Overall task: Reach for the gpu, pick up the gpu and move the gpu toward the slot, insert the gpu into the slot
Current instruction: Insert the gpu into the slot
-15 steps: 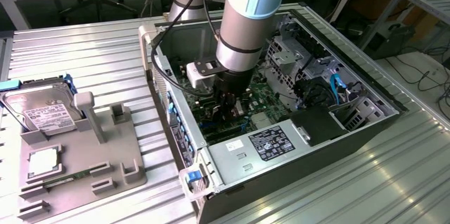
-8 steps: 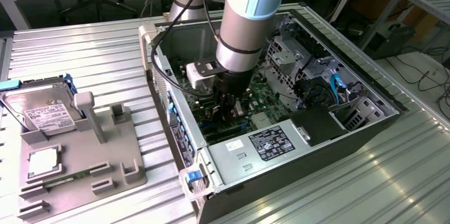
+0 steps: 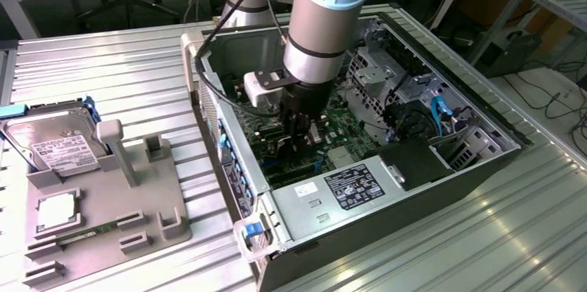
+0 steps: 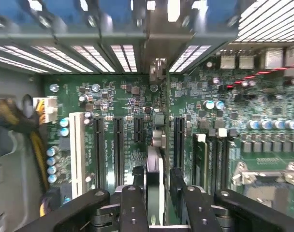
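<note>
The gpu [image 4: 154, 164] shows edge-on as a thin dark card standing upright on the green motherboard [image 4: 127, 96], between the black expansion slots, its silver bracket end [image 4: 157, 67] at the case's rear wall. The slot itself is hidden under the card. My gripper [image 4: 156, 176] straddles the card's near end, one black finger [image 4: 139, 176] right beside the card and the other with a thin strip of green board showing between it and the card. In the exterior view the gripper [image 3: 298, 151] reaches straight down into the open computer case [image 3: 477, 110].
Empty black slots [image 4: 99, 145] and a white slot [image 4: 79, 145] lie beside the card, memory slots and the processor socket [image 4: 268, 179] on the other side. Yellow cables [image 4: 21, 125] hang by the case wall. A grey fixture [image 3: 101, 216] holds a hard drive [image 3: 60, 151].
</note>
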You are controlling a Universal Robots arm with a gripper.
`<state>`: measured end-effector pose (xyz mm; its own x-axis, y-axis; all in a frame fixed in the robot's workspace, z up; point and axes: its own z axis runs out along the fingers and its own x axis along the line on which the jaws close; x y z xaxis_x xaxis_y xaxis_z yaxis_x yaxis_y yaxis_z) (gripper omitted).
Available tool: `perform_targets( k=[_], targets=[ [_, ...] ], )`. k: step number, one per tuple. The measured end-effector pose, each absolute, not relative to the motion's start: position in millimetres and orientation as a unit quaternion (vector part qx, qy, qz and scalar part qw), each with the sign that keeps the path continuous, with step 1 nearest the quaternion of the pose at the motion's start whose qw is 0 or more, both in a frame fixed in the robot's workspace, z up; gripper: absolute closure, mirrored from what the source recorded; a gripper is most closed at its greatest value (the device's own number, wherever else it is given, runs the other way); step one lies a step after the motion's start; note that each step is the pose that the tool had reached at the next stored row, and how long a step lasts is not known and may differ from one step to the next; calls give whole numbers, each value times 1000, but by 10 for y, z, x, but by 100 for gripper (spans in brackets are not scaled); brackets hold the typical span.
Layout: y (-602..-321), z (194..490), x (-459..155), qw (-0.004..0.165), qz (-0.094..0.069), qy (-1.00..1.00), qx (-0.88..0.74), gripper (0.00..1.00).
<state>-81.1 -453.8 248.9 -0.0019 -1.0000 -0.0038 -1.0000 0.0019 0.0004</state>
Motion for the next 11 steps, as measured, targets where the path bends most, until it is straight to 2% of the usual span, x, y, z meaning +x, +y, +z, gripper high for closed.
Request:
perform_targets(
  k=[7,9,10,11],
  targets=[
    [-4532,2900,-811,5,-4,708,-706,65],
    [-4532,2906,-811,5,-4,708,-706,65],
    [-4532,2906,-811,5,-4,708,-706,66],
    [-4532,2906,-812,5,-4,708,-706,73]
  ],
)
